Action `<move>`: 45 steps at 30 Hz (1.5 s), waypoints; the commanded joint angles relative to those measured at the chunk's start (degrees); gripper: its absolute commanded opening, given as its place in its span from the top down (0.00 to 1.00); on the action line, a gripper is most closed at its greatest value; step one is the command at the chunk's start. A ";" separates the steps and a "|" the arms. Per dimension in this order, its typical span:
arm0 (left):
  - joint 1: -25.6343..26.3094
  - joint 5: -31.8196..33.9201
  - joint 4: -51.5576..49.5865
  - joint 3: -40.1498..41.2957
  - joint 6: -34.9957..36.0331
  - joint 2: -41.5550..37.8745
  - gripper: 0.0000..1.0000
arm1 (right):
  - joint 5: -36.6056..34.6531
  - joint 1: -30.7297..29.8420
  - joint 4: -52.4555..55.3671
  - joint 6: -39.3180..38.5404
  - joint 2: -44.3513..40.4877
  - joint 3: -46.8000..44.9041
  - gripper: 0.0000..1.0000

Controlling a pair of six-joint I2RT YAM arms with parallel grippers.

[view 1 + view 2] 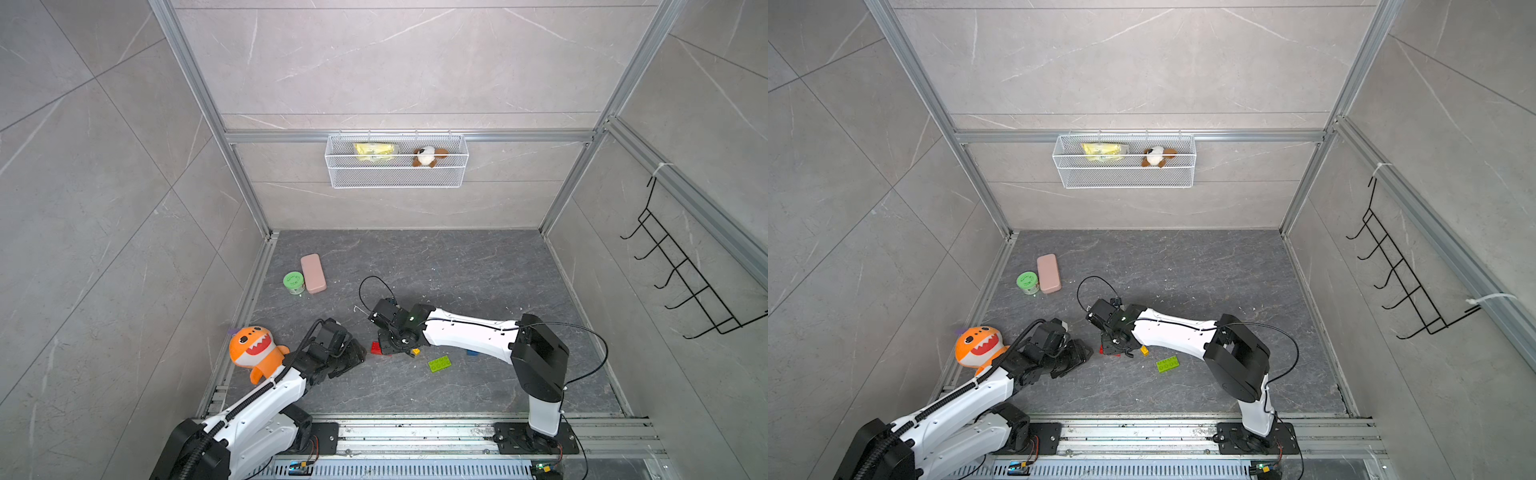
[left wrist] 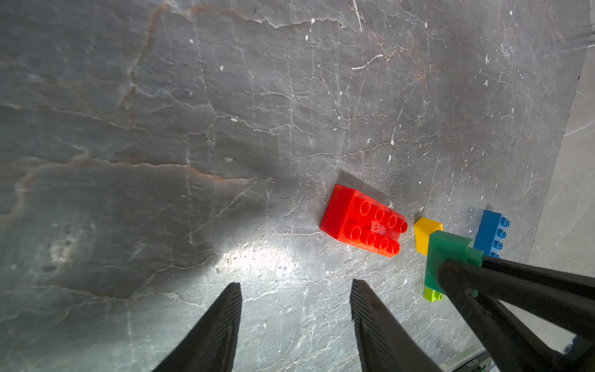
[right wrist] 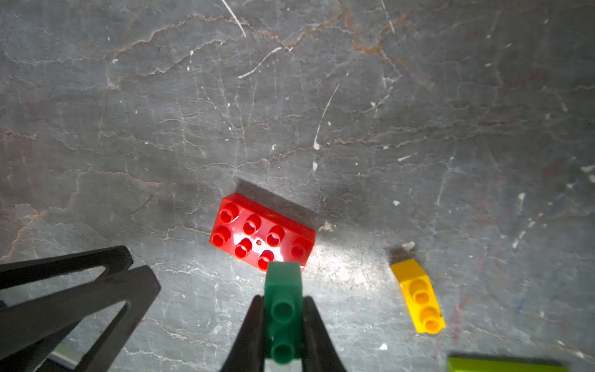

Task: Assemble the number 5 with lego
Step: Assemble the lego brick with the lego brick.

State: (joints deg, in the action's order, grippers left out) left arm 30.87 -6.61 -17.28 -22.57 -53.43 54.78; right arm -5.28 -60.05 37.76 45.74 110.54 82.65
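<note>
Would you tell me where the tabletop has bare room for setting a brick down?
The far half of the tabletop is bare, from the pink block to the right wall. A bare strip also lies between the lime-green brick and the front rail. It is crowded around the red brick, with the left gripper and right gripper beside it.

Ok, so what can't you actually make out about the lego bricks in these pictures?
Blue brick: in a top view, only a sliver shows under the right arm.
Red brick: in both top views, mostly covered by the same arm.
Lime-green brick: right wrist view, cut off by the frame edge, blurred.
Dark-green brick: hidden in the top views; the right pincer, shut on it, covers its sides.
</note>
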 commanded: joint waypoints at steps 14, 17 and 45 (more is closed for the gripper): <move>-1.77 -3.05 -2.22 -0.38 3.48 -0.63 0.41 | -3.00 -0.98 1.84 5.59 3.31 1.63 0.83; -2.44 -3.62 -2.19 -0.41 3.89 -0.47 0.41 | -2.94 -1.18 1.74 6.01 3.13 1.79 0.83; -4.14 -5.28 -3.65 0.18 5.24 -1.49 0.41 | -5.59 -2.72 5.48 11.93 7.83 4.78 0.82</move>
State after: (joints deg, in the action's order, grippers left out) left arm 27.22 -10.92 -19.07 -22.57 -49.32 54.26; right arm -9.65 -62.19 39.81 55.37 116.07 86.59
